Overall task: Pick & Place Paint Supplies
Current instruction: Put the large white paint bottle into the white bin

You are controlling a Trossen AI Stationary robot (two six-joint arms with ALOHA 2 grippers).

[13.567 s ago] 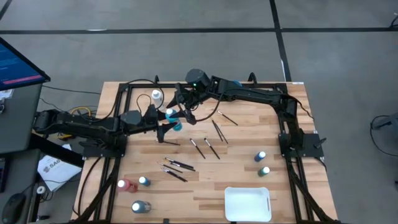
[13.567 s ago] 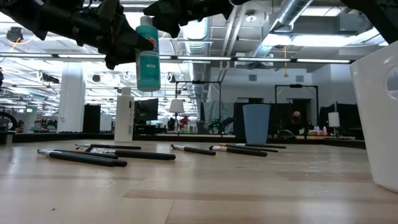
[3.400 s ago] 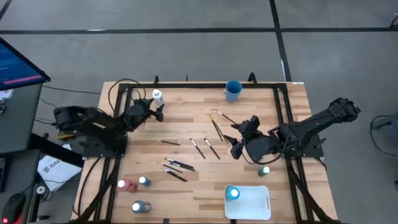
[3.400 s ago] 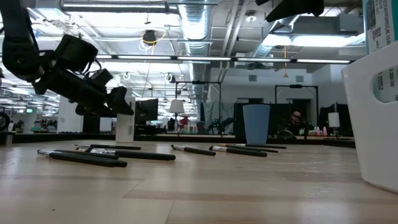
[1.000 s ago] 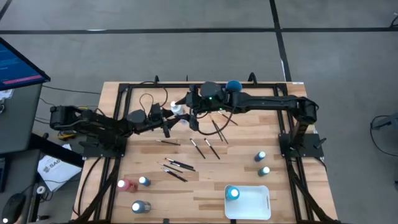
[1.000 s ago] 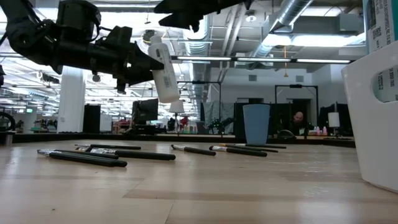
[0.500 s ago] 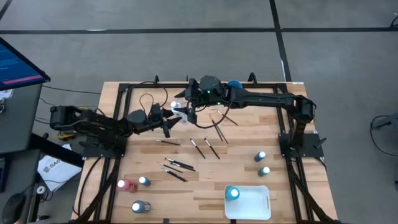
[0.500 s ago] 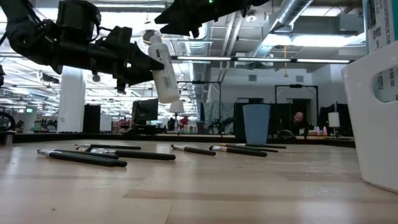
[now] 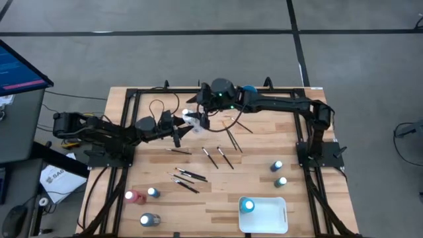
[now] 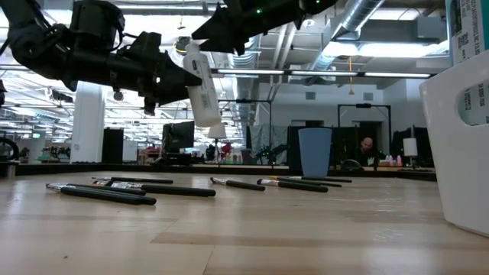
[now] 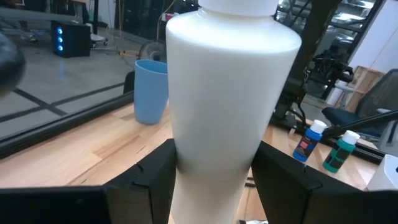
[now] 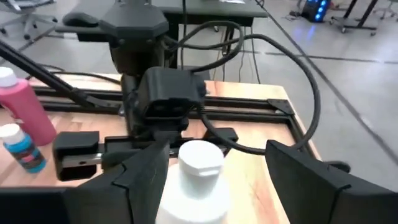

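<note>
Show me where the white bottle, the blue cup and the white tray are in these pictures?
white bottle [image 10: 201, 88]: low view, on its body, held in the air by the left gripper.
blue cup [image 10: 315, 151]: low view, on its side wall.
white tray [image 9: 271, 217]: high view, on its bare floor beside a bottle.

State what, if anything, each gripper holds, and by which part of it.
The left gripper holds a white plastic paint bottle by its body, lifted above the table. The right gripper holds nothing; its open fingers straddle the bottle's white cap.
</note>
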